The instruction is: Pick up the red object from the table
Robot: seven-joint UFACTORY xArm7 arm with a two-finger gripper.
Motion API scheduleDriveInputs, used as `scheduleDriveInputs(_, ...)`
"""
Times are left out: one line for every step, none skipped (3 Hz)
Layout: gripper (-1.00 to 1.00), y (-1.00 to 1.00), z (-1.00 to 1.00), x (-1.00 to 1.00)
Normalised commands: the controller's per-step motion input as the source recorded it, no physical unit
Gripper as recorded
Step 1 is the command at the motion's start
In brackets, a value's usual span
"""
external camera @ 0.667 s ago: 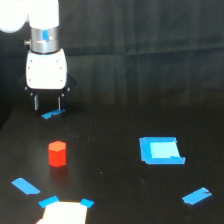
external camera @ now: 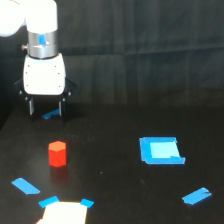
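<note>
The red object (external camera: 57, 153) sits on the table (external camera: 115, 180), below the open, empty gripper (external camera: 45, 111). The gripper has moved a little closer.

The bench (external camera: 115, 150) is matte black. The red object (external camera: 57, 153) is solid red-orange with plain faces. The square patch (external camera: 161, 150) is bright blue with a paler centre. The gripper (external camera: 45, 107) body is white; its fingers (external camera: 31, 107) are black.
</note>
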Motion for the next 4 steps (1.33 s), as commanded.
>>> scheduleDriveInputs(0.9,-0.98,-1.0,0.23)
scheduleDriveInputs(0.6,-0.97,-1.0,0.31)
scheduleDriveInputs(1.0,-0.89,0.4,0.61)
scheduleDriveInputs(1.0,-0.85,0.18,0.54)
